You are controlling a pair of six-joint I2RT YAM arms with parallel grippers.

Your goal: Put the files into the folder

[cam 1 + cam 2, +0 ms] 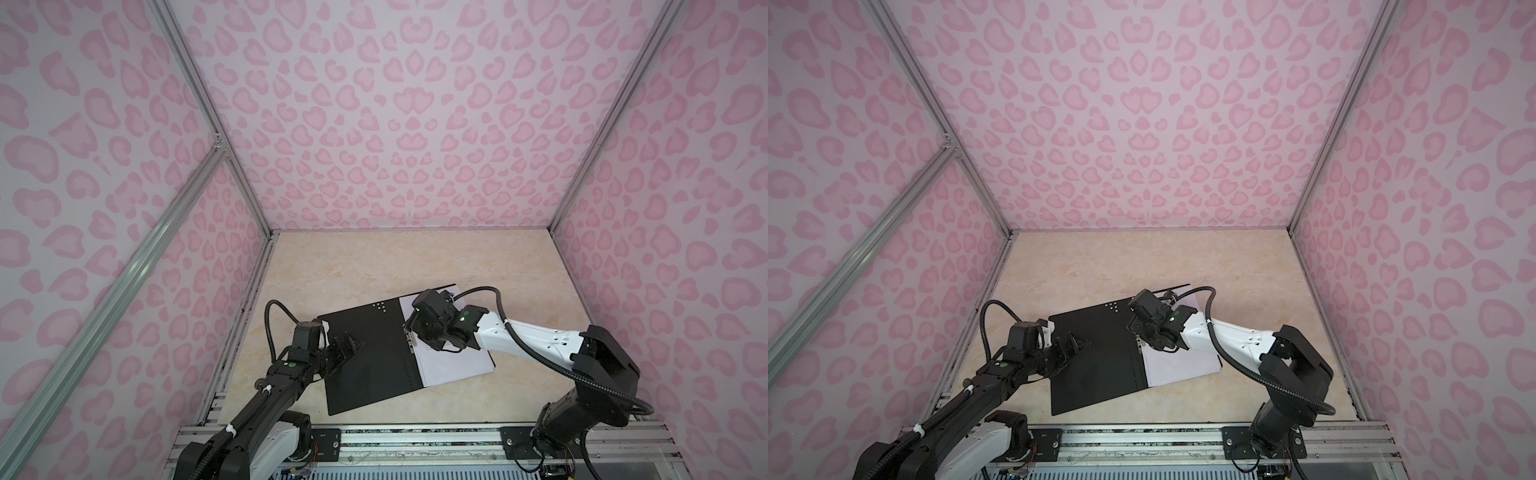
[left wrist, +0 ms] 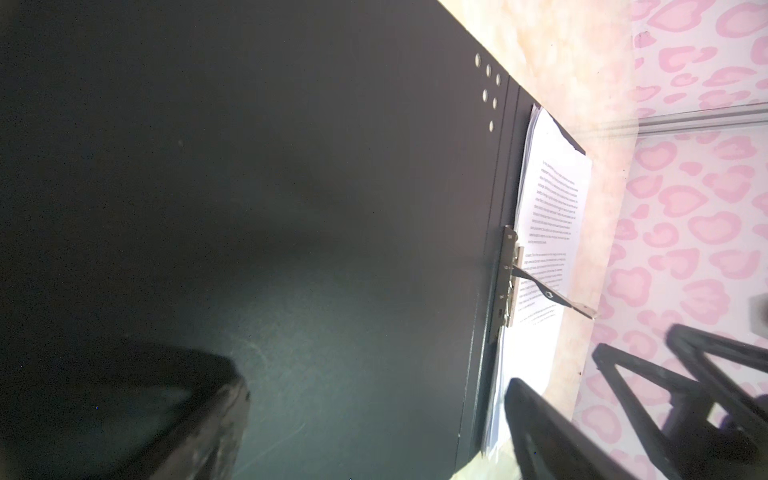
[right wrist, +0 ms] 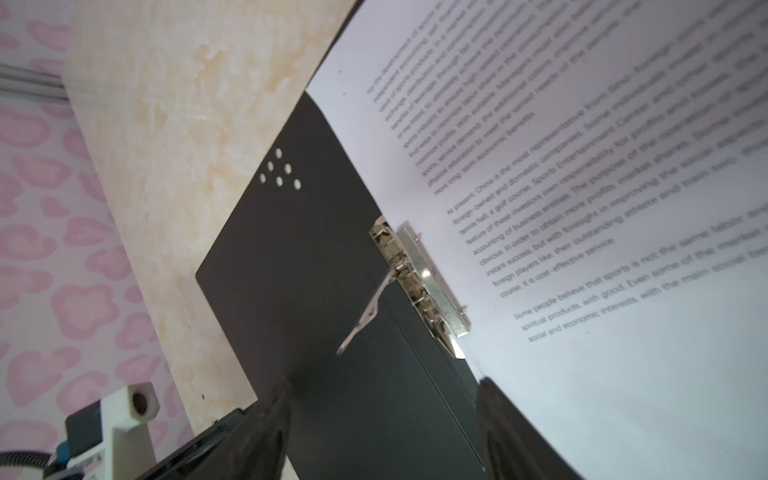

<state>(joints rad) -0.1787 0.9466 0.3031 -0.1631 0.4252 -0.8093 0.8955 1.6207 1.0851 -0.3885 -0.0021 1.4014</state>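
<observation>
Closest to me, my left gripper hangs over the left flap of the folder. Its two fingers stand wide apart and hold nothing. I cannot tell if they touch the flap.

The folder lies open and flat on the table, black inside facing up, turned a bit crooked. The files lie in a stack on the right half of the folder. The top sheet is white with lines of small black print. At the near right corner a few sheet edges peek out from under it.

A little farther back, my right gripper hangs over the fold in the middle of the folder. Its fingers are apart, one over the black side and one at the edge of the paper. It holds nothing.

Just past those fingers sits the shiny metal clip, right by the fold at the edge of the files. Its thin lever stands up off the folder.

Near the far edge of the left flap I see six small white dots. Behind the folder the table is tan, and then comes the pink spotted wall.
</observation>
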